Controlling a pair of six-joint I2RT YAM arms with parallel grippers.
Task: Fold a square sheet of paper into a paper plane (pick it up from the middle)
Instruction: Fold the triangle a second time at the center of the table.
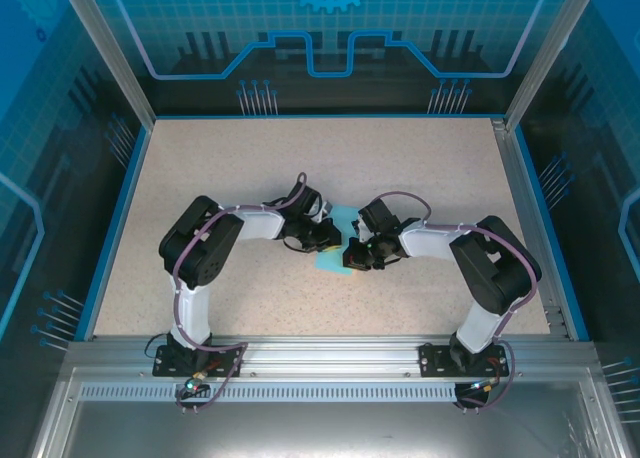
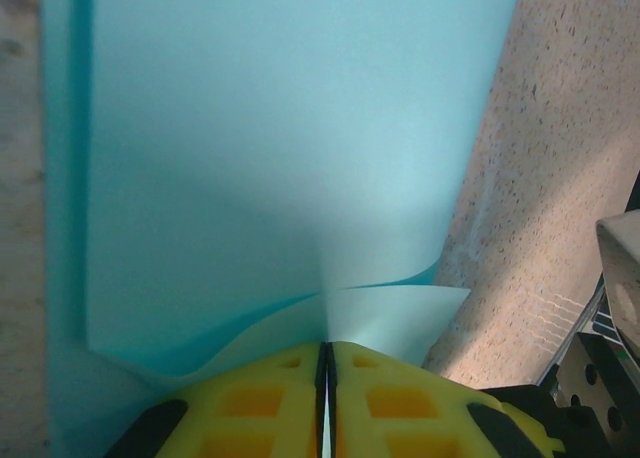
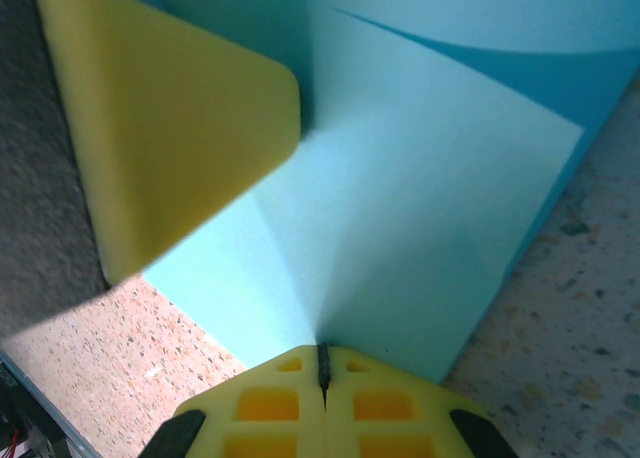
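The square sheet of paper [image 1: 329,261] is light blue and lies at the middle of the speckled table, between both grippers. In the left wrist view the paper [image 2: 280,128] has two layers, and its near edge curls up into my left gripper [image 2: 327,350], whose yellow fingers are still slightly open. My right gripper [image 3: 322,356] is shut on another edge of the paper [image 3: 420,208], and creases fan out from the pinch. A yellow finger [image 3: 170,128] of the left gripper presses the sheet just ahead. From above, the left gripper [image 1: 328,238] and the right gripper [image 1: 353,254] nearly touch. The paper plane is not finished yet.
The speckled beige table [image 1: 250,158] is bordered by a blue rim [image 1: 118,218] and clear enclosure walls. A metal rail [image 1: 330,363] carrying both arm bases runs along the near edge. Bare tabletop surrounds the sheet on all sides.
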